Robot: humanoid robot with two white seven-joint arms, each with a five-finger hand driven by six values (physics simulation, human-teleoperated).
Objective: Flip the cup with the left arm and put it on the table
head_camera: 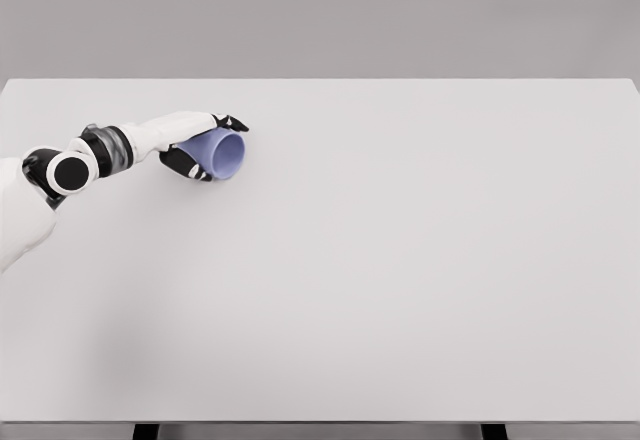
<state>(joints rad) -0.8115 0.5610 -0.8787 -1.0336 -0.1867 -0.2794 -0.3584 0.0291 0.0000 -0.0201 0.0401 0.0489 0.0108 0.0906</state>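
Observation:
A pale blue-violet cup [225, 155] lies tilted on its side at the left of the white table [400, 260], its open mouth turned to the right and toward me. My left hand [205, 148] is wrapped around the cup's body, with fingers above and below it. Its white forearm comes in from the left edge. Whether the cup touches the tabletop or hangs just over it I cannot tell. The cup's base is hidden inside the hand.
The table's far edge [320, 80] runs behind the hand and its near edge [320, 422] lies along the bottom of the view. A grey wall stands behind.

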